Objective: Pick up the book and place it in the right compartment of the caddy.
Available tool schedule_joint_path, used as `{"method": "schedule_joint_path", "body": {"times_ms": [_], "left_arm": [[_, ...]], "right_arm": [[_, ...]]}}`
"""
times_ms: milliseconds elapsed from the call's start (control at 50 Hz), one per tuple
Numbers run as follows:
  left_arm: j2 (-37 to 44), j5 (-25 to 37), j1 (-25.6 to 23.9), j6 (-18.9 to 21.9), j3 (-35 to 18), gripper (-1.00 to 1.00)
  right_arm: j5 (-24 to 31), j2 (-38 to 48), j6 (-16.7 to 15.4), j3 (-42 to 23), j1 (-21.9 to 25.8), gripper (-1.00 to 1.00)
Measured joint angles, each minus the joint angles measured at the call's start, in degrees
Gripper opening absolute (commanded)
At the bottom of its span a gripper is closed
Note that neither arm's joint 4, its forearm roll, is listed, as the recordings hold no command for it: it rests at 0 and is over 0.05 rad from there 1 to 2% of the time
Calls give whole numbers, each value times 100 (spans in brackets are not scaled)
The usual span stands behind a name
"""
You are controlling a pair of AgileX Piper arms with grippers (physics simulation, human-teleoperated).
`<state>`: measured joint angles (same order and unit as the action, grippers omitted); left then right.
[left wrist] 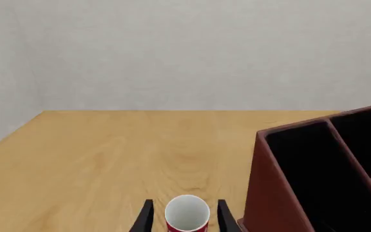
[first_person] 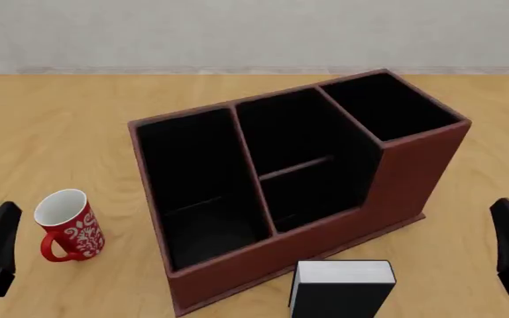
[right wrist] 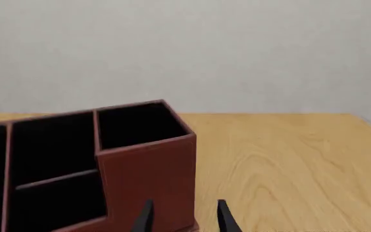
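I am holding my left jaws [left wrist: 183, 220] spread, nothing gripped; the mug [first_person: 67, 225] is sitting upright on the surface [first_person: 51, 132] ahead of them, in line with the gap, left of the caddy [first_person: 299, 192]. My right jaws [right wrist: 183, 217] are spread too, empty, pointing toward the caddy's right end. The book [first_person: 341, 286] is standing on the surface just in front of the caddy's near wall, white page edges up. The right compartment [first_person: 387, 106] is lying empty at the caddy's far right.
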<state>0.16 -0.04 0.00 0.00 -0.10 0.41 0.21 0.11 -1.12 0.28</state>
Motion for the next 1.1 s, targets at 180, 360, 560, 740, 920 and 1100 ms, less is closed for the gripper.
{"method": "schedule_joint_path", "body": {"times_ms": [180,360,560,740,920,1100], "left_arm": [[15,-4,0,0,-9,100],[21,-5,0,0,-13,100],[24,-6,0,0,-14,100],[25,-6,0,0,-15,100],[25,-6,0,0,-15,100],[25,-6,0,0,-15,100]], "right_arm": [[-80,90,-31,62,-1,100],[-42,129,-27,20,105,100],[350,75,-237,-317,300,100],[981,41,-539,-848,564,100],[1390,71,-741,-1209,782,100],[1994,472,-1217,-1904,1371,100]]}}
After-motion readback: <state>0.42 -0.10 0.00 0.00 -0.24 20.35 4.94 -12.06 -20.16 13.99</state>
